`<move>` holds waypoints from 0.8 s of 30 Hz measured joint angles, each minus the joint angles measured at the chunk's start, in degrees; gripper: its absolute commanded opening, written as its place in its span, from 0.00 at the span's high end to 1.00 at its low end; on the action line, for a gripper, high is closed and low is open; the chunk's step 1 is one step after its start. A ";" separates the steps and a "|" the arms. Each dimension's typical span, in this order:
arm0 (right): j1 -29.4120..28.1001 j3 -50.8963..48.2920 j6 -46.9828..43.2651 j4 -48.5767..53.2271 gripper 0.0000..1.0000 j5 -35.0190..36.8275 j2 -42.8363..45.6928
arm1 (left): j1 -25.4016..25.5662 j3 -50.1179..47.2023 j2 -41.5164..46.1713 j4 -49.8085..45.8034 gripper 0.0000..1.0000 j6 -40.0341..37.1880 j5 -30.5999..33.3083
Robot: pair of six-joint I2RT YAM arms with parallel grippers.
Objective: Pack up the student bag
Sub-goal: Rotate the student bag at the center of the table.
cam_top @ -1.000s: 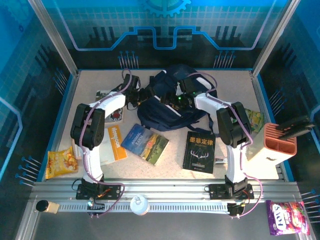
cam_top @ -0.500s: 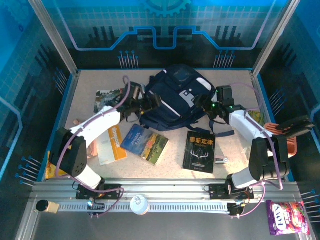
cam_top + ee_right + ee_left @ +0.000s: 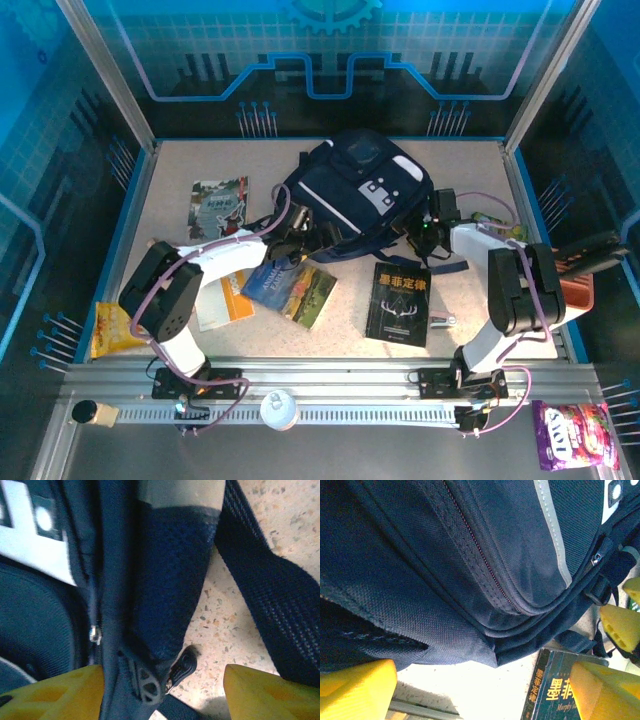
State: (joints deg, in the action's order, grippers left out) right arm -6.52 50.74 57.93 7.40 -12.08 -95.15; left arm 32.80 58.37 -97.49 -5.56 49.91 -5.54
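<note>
Bag: the student bag [image 3: 355, 195] is lying at the far middle of the table [image 3: 470, 335], pale front patch facing up, between the two grippers.
Left gripper: the left gripper [image 3: 298, 228] is sitting at the bag's near-left side. In the left wrist view its fingers [image 3: 357, 690] are standing wide apart, holding nothing.
Right gripper: the right gripper [image 3: 425, 232] is sitting at the bag's near-right side. Its fingers [image 3: 55, 692] are standing apart around a seam, with bare table showing beside one of them, so nothing is being clamped.
Opening: the zip [image 3: 485, 570] is looking shut along the stretch in view, so packing is probably not yet starting.
Loose items: the black book [image 3: 400, 303] and the blue-green book [image 3: 292, 285] are lying near the bag's near edge, outside it.
Wrong-grab risk: the zipper pull [image 3: 95, 632], a buckle [image 3: 145, 685] and a strap [image 3: 270, 580] are crowding together at the right fingers. A close here is likely pinching fabric or webbing instead of the pull.
Dragging risk: the bag is looking soft and slack, so a one-sided tug is likely sliding it onto the books rather than opening it.
Snag risk: the trailing strap is lying where a finger could be catching it.
Shove risk: the left arm is reaching low over the blue-green book and could be pushing it away.
</note>
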 measured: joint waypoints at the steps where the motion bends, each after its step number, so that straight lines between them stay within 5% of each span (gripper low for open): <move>1: -0.02 0.13 0.20 -0.33 0.35 -0.28 -0.87 | 0.00 0.00 -0.31 0.33 0.09 0.20 0.22; 7: -0.13 1.55 1.22 -2.86 0.39 -2.08 -4.96 | 0.00 1.29 -2.25 1.29 0.09 0.81 1.31; 17: -1.31 2.60 2.51 -8.13 0.75 -4.83 -8.74 | -1.14 2.80 -4.96 3.93 0.10 1.16 2.36; 24: -2.27 2.62 2.19 -10.49 0.89 -5.92 -8.41 | -4.09 3.37 -5.07 3.91 0.10 -0.42 2.40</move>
State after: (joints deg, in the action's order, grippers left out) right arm -8.80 53.36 60.12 -3.09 -18.00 -103.57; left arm 28.71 61.73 -102.56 -1.65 49.50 -3.14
